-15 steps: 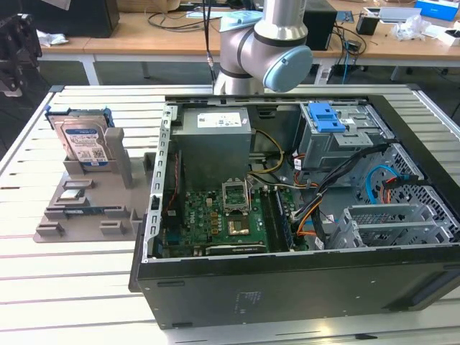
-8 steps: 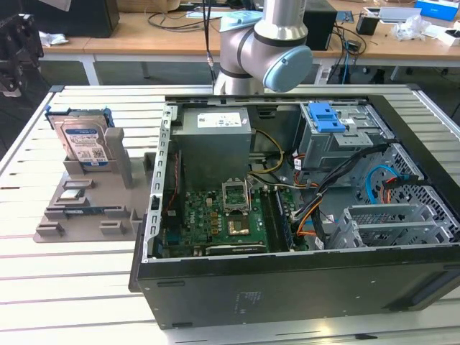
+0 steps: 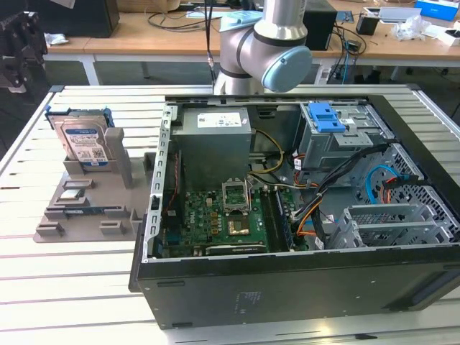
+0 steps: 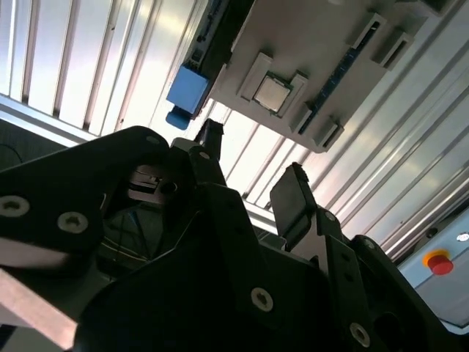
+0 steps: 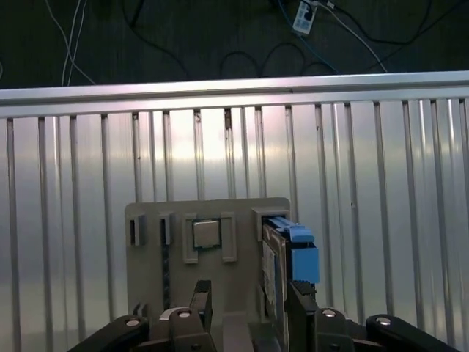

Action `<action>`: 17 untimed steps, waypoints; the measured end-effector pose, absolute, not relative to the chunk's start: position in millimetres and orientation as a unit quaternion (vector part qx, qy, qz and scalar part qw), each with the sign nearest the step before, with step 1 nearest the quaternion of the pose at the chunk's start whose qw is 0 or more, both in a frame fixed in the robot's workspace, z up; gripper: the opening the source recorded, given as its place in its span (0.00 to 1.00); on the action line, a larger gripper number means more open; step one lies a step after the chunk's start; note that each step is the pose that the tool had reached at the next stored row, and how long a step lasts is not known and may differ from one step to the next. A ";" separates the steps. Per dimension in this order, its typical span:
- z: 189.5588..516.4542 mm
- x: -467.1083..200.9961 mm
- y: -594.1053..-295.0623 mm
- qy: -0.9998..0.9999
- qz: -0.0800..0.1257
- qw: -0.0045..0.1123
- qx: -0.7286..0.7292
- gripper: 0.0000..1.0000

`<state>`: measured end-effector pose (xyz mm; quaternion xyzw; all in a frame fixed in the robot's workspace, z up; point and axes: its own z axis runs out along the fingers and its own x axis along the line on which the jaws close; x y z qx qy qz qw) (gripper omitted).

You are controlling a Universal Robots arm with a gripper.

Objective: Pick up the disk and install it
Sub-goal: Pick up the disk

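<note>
The disk is a silver drive with a white-and-blue label and blue side rails. It stands on edge in a slot at the back of a grey holder, at the exterior view's left. In the first wrist view its blue rail faces me. My gripper hangs above the holder, open, with nothing between its fingers. The second wrist view shows the same open gripper over the slatted table, with the disk's blue end beyond it.
An open computer case lies on the slatted table to the exterior view's right of the holder. Inside are a grey power-supply box, a green board and a drive cage with a blue latch. A chip lies in the holder.
</note>
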<state>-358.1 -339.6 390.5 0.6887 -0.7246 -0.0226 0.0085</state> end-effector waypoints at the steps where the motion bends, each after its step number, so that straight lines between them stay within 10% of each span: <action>1: 390.5 -357.4 -336.9 -0.724 -0.023 0.009 0.689 0.54; 17: 374.9 -348.3 -310.4 -0.699 -0.021 0.011 0.715 0.54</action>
